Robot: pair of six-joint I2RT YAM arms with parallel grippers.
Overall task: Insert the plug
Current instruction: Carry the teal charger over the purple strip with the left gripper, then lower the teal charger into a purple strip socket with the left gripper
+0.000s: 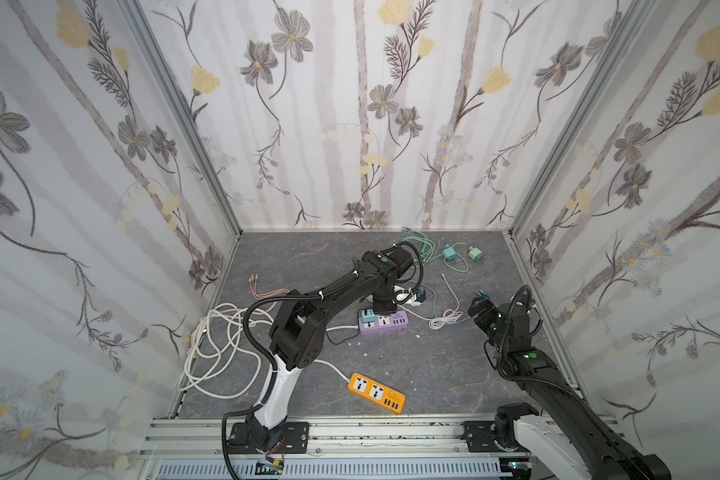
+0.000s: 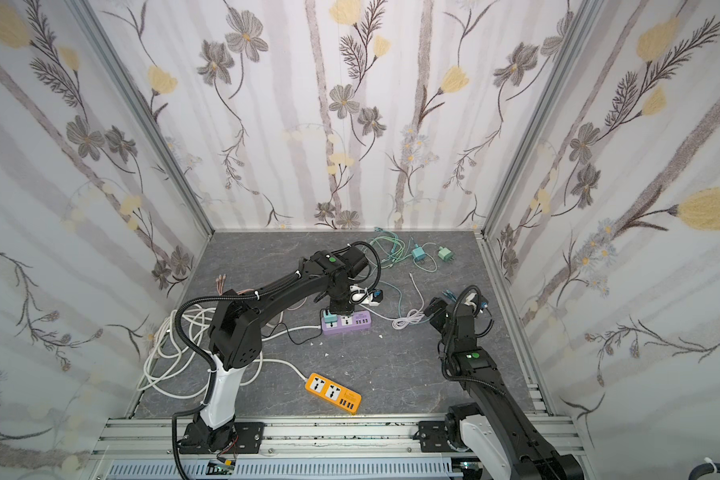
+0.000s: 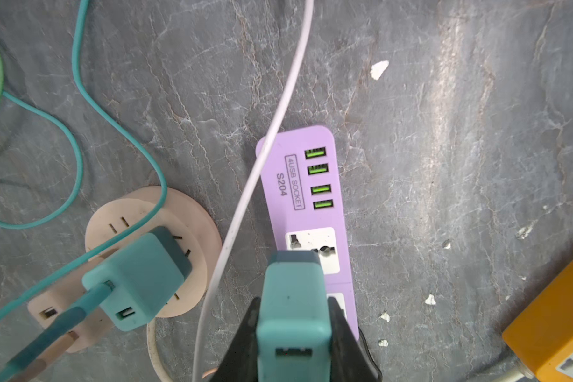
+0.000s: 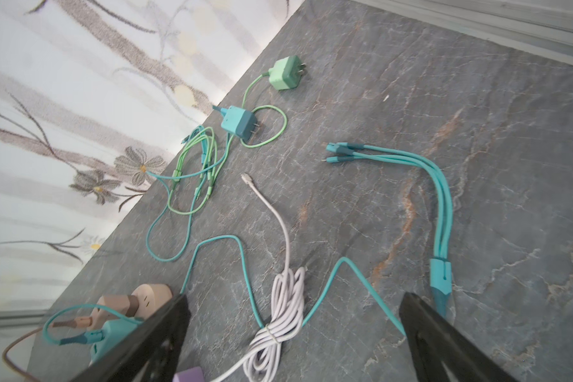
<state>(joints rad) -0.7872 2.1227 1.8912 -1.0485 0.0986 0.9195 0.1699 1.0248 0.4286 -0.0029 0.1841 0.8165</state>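
We see left gripper (image 3: 293, 325) clamping teal plug (image 3: 291, 287) over purple strip (image 3: 298, 185); misaligned prongs could shove the unheld strip. Right gripper (image 4: 293, 297) wide, empty.

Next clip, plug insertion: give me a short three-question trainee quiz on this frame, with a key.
1. True or false: the right hand is shut on a cable.
2. What does the left hand grip? A) teal plug B) orange power strip C) white cable
3. Fill in: the purple power strip has ___ green USB ports.
Key: 1 false; 2 A; 3 four.
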